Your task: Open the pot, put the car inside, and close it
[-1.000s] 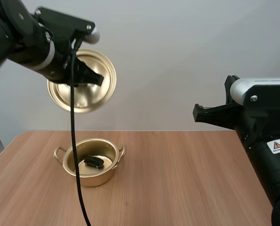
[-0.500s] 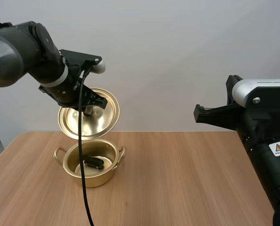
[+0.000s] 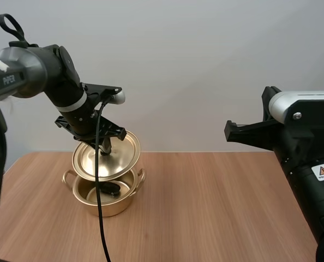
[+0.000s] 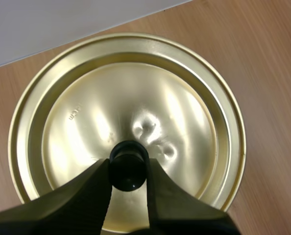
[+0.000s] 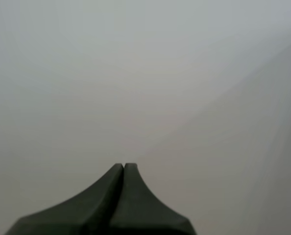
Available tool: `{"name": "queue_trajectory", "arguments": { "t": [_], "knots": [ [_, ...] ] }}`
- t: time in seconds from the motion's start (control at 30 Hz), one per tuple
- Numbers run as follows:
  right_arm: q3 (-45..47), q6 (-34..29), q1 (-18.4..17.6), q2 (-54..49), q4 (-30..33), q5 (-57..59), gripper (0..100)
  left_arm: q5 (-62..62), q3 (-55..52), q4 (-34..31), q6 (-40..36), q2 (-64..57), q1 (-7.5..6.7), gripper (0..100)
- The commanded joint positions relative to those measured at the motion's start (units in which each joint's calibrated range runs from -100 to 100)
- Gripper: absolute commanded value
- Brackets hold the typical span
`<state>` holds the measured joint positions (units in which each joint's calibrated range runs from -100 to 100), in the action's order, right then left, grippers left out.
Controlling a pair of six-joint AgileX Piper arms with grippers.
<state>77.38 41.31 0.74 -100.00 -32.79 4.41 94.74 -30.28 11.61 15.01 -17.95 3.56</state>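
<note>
High view: left gripper (image 3: pixel 104 145) holds the gold lid (image 3: pixel 112 157) from above. The lid is tilted and sits just over the pot (image 3: pixel 112 205), not seated. The pot stands on the table (image 3: pixel 222 207), towards its left side. The car (image 3: pixel 111 189), small and dark, lies on the pot's bottom, partly under the lid. The right arm (image 3: pixel 304 158) is raised at the right, well apart from the pot.

Left wrist view: fingers narrow, pinching the black knob (image 4: pixel 128 164) at the lid's centre. Wood shows past the rim.

Right wrist view: right gripper (image 5: pixel 124 169) has its fingers pressed together in one wedge, nothing between them.
</note>
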Motion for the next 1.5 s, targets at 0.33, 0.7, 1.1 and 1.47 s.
{"name": "queue_trajectory", "arguments": {
  "t": [0.33,0.7,1.1,1.47],
  "knots": [
    [0.0,0.0,0.0,0.0,0.0,-0.1,0,-2.9,-4.0,-1.5,0.3,4.3,0.02,0],
    [0.0,0.0,0.0,0.0,0.0,-0.1,0,-3.5,-4.8,-3.5,0.3,5.4,0.02,0],
    [0.0,0.0,0.0,0.0,0.0,-0.1,0,-4.8,-6.6,-3.5,0.3,7.5,0.02,0],
    [0.0,0.0,0.0,0.0,0.0,-0.1,0,-9.9,-8.5,-3.5,0.3,7.7,0.02,0]
  ]
}}
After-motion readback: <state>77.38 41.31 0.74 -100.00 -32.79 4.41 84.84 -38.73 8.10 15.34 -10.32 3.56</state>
